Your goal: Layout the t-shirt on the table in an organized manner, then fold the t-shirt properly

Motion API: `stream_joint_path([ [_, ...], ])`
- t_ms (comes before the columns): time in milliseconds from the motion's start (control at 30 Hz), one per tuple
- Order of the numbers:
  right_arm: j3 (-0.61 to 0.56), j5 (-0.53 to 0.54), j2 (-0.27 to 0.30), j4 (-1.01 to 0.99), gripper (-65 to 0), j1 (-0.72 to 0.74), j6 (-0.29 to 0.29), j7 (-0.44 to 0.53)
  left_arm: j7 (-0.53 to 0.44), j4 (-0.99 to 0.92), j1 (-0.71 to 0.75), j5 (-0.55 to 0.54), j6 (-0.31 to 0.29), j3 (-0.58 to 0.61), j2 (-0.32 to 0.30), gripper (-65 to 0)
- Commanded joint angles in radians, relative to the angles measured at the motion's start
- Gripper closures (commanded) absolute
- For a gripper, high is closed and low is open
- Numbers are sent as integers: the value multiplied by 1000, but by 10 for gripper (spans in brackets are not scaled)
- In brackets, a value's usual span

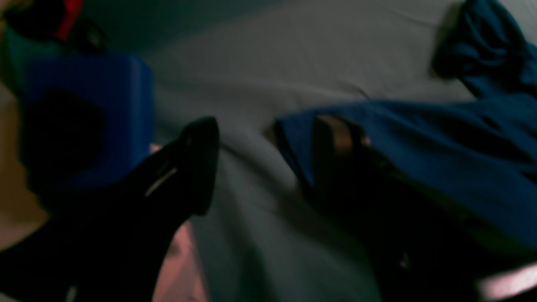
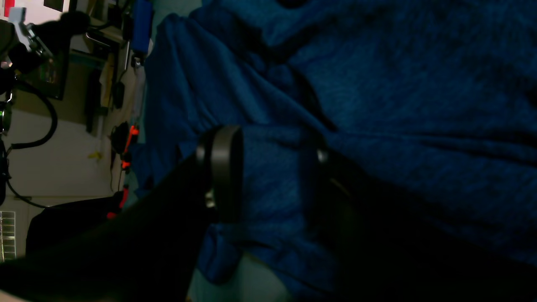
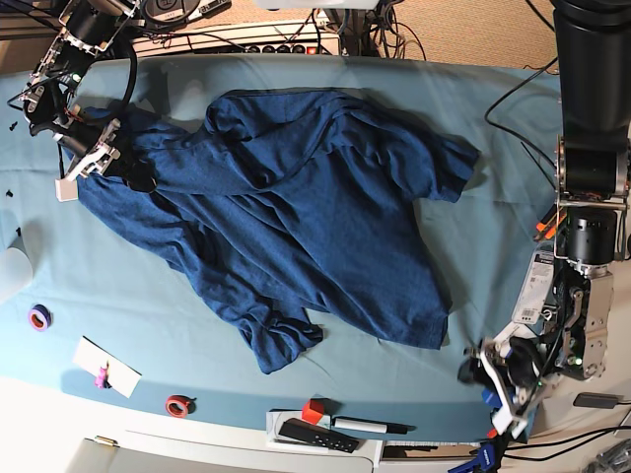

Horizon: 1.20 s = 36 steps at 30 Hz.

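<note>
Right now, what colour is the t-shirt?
Dark navy blue, faintly heathered: the t-shirt shows best in the base view.

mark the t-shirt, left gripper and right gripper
t-shirt (image 3: 315,212): base view, middle of body.
left gripper (image 1: 268,142): left wrist view, gap between open fingertips.
right gripper (image 2: 272,167): right wrist view, fabric between its fingers.

Table, teal cloth: crumpled t-shirt mid-table; tape rolls, red cube, marker along the near edge.

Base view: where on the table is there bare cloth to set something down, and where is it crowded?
Bare: the table strip between the t-shirt sleeve and the far right edge, and the patch between the shirt's hem and the purple tape roll. Crowded: the near edge, with a red tape roll, red cube and marker.
</note>
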Motion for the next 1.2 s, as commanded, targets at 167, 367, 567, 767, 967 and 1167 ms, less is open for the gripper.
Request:
stream_joint_path([
  [167, 8, 31, 38, 16, -225, 8, 1, 17, 218, 14, 85, -377, -163, -8, -56, -315],
  [367, 14, 89, 113, 16, -225, -3, 1, 17, 357, 14, 193, -680, -186, -8, -125, -315],
  [567, 156, 129, 136, 16, -226, -11, 1, 17, 358, 15, 177, -764, -186, -21, -282, -315],
  [767, 365, 129, 137, 14, -290, -14, 1, 17, 365, 18, 174, -776, -186, -40, -380, -315],
  [967, 383, 128, 126, 13, -355, -101, 1, 17, 364, 18, 179, -776, -186, -40, -398, -315],
  [1167, 524, 119, 32, 13, -355, -160, 0, 17, 365, 18, 185, -775, -186, -40, -399, -315],
])
